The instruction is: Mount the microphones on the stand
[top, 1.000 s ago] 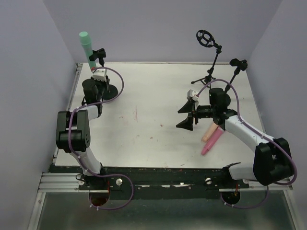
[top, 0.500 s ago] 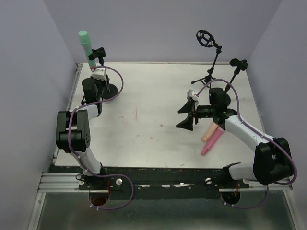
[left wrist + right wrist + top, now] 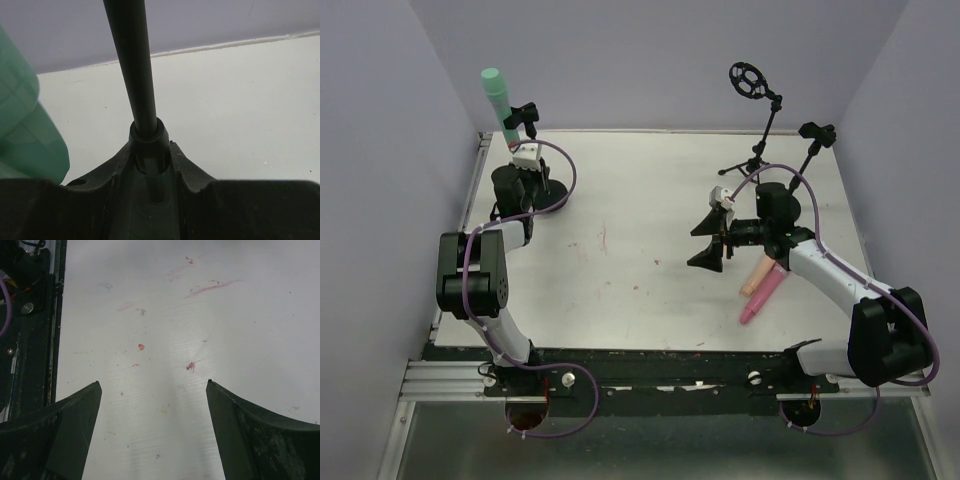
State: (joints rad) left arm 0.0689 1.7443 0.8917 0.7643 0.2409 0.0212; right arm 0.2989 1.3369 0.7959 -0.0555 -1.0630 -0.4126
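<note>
The slim mint green microphone [image 3: 498, 100] stands up in the clip of the left stand [image 3: 556, 189], at the table's far left corner. The left gripper [image 3: 150, 175] squeezes that stand's pole [image 3: 131, 60]. One looks done. Next, the right gripper [image 3: 706, 243], wide open and holding nothing, should grab the peach microphone [image 3: 756, 279] or the pink microphone [image 3: 766, 295] lying near the right edge.

On my feed I see a mint-green mic [image 3: 498, 100], a peach mic [image 3: 757, 278] and a pink mic [image 3: 765, 298] — all plain, no pattern. The stands [image 3: 131, 60] are solid black, and the table [image 3: 640, 190] is white with faint reddish smears and specks. The walls [image 3: 650, 50] are pale lilac, the arms [image 3: 470, 272] black and white — their cables [image 3: 576, 178] purple.
</note>
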